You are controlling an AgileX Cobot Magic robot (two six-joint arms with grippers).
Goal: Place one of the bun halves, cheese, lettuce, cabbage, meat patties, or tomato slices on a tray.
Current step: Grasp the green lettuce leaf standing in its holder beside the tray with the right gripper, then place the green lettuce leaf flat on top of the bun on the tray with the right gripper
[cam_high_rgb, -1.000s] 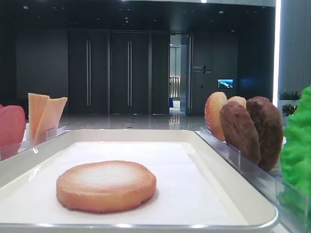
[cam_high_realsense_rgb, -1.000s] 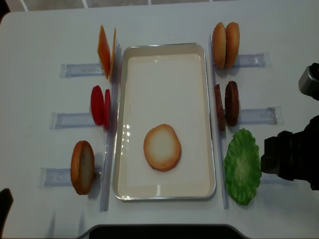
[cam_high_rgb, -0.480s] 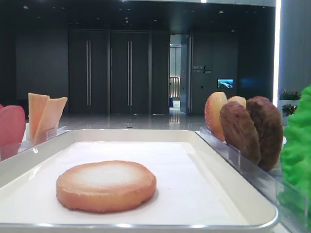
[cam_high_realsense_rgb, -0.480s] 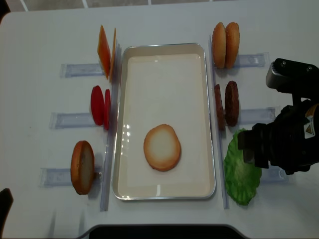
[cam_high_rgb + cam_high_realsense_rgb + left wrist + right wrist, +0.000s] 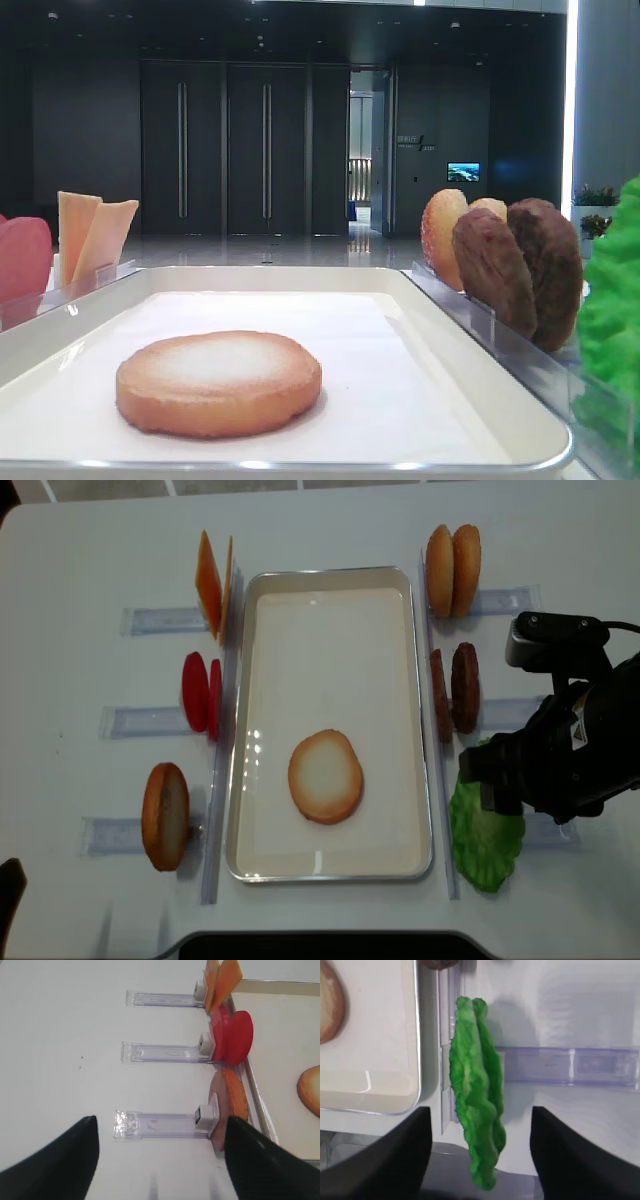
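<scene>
One bun half (image 5: 325,776) lies on the tray (image 5: 330,578); the right gripper (image 5: 479,1132), open and empty, straddles the lettuce (image 5: 475,1110), lower right.

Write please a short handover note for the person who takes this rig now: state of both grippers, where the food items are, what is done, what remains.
Right gripper: open, jaws on either side of the lettuce, which stands in its holder right of the tray; not gripped yet.
Left gripper: open, holding nothing, over the table before the left holders.
Done: one bun half lies flat on the tray.
In holders: cheese, tomato slices and one bun on the left; two buns and meat patties on the right.
Left: probably close on the lettuce and carry it to the tray.
</scene>
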